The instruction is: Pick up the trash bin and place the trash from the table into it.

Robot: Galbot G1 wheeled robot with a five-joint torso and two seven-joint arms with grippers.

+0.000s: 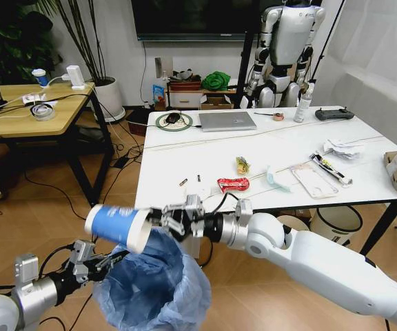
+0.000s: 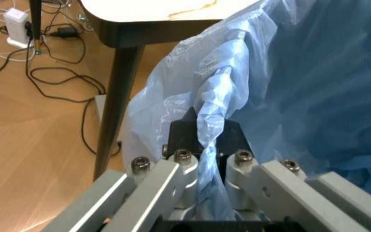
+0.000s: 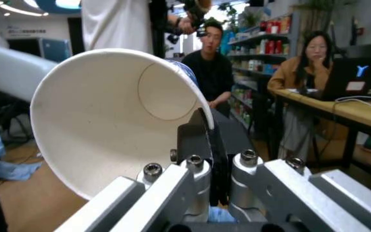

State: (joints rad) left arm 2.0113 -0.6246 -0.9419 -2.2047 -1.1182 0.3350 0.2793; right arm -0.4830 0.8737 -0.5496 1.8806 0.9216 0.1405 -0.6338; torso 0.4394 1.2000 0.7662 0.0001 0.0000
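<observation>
Nearest us, our left gripper [image 1: 109,262] is clamped tight on the crinkled blue liner at the rim of the trash bin [image 1: 154,289], held off the floor before the table [image 1: 185,155]. Just above its mouth, our right gripper [image 1: 158,222] pinches the rim of the blue-banded paper cup [image 1: 116,226], tipped sideways. Farther off, a red wrapper [image 1: 233,183] and a pale-blue mask [image 1: 276,178] lie on the tabletop.

Glossy white right arm [image 1: 336,269] with silver wrist collar, black cable; both grippers, right gripper [image 1: 167,222] and left gripper [image 1: 109,261], grey metal links, hex-socket screws, black fingers [image 2: 187,130].
</observation>
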